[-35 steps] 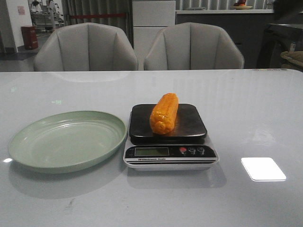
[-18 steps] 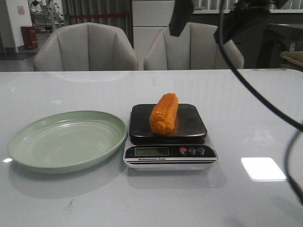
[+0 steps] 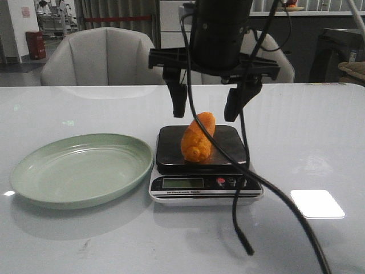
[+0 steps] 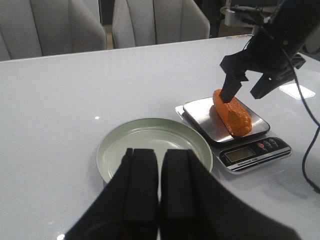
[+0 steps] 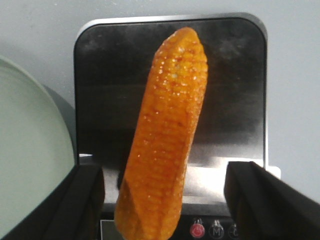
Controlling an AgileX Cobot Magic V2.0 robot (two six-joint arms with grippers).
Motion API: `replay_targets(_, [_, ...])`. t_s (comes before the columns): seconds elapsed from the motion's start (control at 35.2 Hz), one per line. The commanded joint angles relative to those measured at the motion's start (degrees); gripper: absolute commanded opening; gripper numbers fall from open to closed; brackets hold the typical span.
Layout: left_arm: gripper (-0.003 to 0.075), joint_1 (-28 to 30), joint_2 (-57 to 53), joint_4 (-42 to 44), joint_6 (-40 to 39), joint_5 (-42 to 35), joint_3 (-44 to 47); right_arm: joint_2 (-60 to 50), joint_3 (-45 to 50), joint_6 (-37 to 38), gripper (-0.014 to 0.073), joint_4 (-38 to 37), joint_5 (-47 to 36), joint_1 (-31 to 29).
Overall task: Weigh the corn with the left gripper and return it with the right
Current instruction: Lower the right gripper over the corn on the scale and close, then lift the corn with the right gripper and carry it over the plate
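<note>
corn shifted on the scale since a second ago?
No. The corn lies at the same spot and angle on the scale platform. Only the right gripper has come down, open, straddling its far end.

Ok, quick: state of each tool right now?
Left tool: closed, holding nothing, above the table near the plate.
Right tool: open, fingers either side of the corn on the scale, not gripping.

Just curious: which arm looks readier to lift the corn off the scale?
The right: its open tool hangs directly over the corn on the scale. The left tool sits shut, on the near side of the plate.
</note>
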Motion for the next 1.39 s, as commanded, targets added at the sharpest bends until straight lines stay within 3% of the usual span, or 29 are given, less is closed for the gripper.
replay_targets(0.0, [0.0114, -0.07, 0.55, 0.02, 0.15, -4.44, -1.57, -1.42, -2.21, 1.44, 0.0594, -0.80, -0.75, -0.01])
replay_targets(0.2, [0.0114, -0.07, 0.55, 0.02, 0.15, -4.44, -1.57, 1.19, -2.21, 1.73, 0.0572, -0.05, 0.23, -0.01])
replay_targets(0.31, [0.0114, -0.07, 0.55, 0.02, 0.15, -4.44, -1.57, 1.62, -2.21, 1.73, 0.0423, 0.71, 0.13, -0.01])
replay_targets(0.4, [0.0114, -0.07, 0.55, 0.02, 0.15, -4.44, -1.57, 1.62, -2.90, 1.73, 0.0251, 1.35, 0.18, -0.01])
replay_targets(0.51, [0.0114, -0.07, 0.55, 0.02, 0.15, -4.44, -1.57, 1.57, -6.10, 1.73, 0.0126, 1.73, 1.13, 0.23])
replay_targets(0.74, [0.0114, -0.07, 0.55, 0.02, 0.15, -4.44, -1.57, 1.52, -13.56, -1.06, 0.0139, 5.91, 0.55, 4.19])
replay_targets(1.17, [0.0114, -0.07, 0.55, 0.02, 0.15, -4.33, -1.57, 6.84, -13.71, -1.19, 0.0239, 11.48, -7.89, 12.63])
replay_targets(1.28, [0.0114, -0.07, 0.55, 0.02, 0.15, -4.25, -1.57, 9.05, -13.71, -1.19, 0.0314, 11.95, -9.66, 13.34])
replay_targets(1.36, [0.0114, -0.07, 0.55, 0.02, 0.15, -4.25, -1.57, 10.16, -13.71, -1.19, 0.0428, 12.38, -11.20, 13.75])
